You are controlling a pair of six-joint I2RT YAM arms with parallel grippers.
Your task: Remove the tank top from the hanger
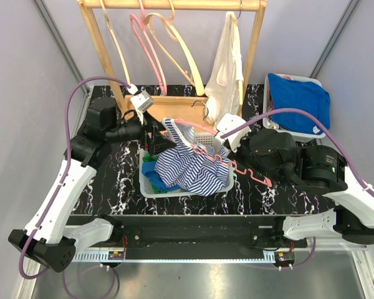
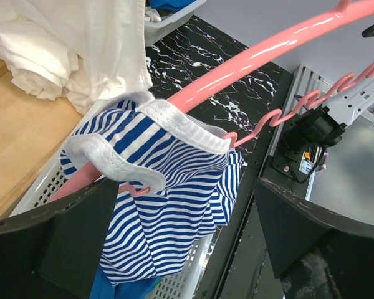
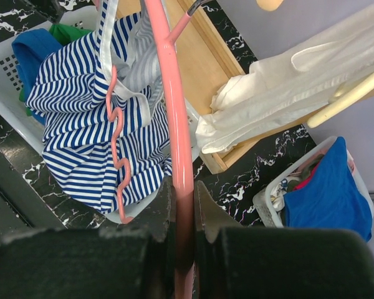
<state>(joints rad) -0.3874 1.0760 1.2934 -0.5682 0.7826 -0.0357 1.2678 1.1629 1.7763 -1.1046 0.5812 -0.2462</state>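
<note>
The blue-and-white striped tank top (image 1: pixel 193 165) is draped over a pink hanger (image 1: pixel 249 169) and sags into a white basket. My right gripper (image 1: pixel 227 148) is shut on the hanger's straight arm (image 3: pixel 174 93), seen between its jaws in the right wrist view (image 3: pixel 184 193). The top (image 3: pixel 81 124) hangs off the hanger's far end. My left gripper (image 1: pixel 154 140) is open beside the top's white-edged strap. In the left wrist view the top (image 2: pixel 168 187) lies between the spread jaws of the left gripper (image 2: pixel 184 212), still looped over the hanger (image 2: pixel 262 53).
The white basket (image 1: pixel 151 187) holds blue and green clothes. A wooden rack (image 1: pixel 174 5) stands behind with pink and cream hangers (image 1: pixel 151 56) and a white garment (image 1: pixel 224 68). A bin with blue cloth (image 1: pixel 299 103) sits at back right.
</note>
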